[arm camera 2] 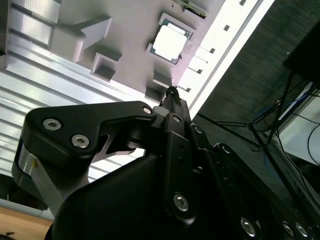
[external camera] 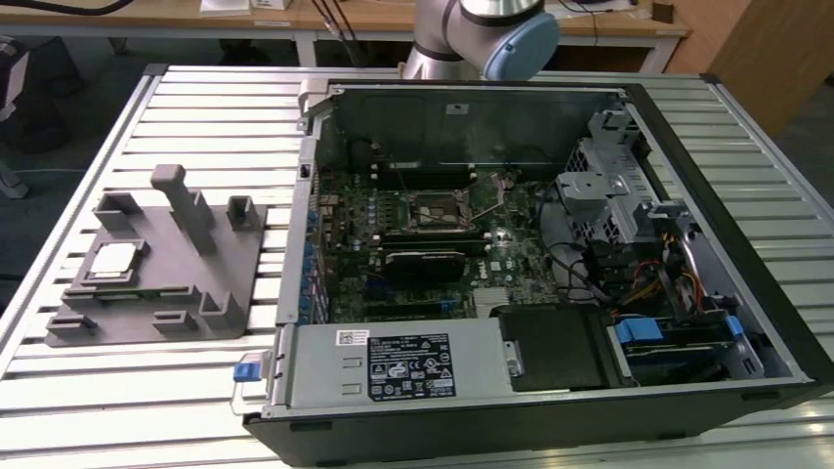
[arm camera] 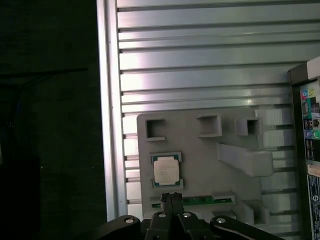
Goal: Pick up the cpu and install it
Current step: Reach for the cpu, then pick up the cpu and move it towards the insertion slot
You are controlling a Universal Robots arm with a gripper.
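One small flat square cpu [arm camera: 165, 170], with a shiny silver metal top and a thin green edge, lies flat and face up in a shallow square recess of the grey plastic fixture block [arm camera: 200, 160]. Being square, it has no long axis, and its sides run parallel to the fixture's edges. The fixture stands on the slatted aluminium table [external camera: 195, 107] at the exterior view's left. A thin green board strip [arm camera: 207, 201] lies in a slot of the fixture, near the cpu. At the exterior view's right, the black open computer case [external camera: 521, 430] holds a dark green motherboard [external camera: 515, 249] with a square black-framed socket [external camera: 435, 210]. The black gripper [arm camera: 172, 196] hangs above the fixture, clear of the cpu, its fingers pressed together on nothing.
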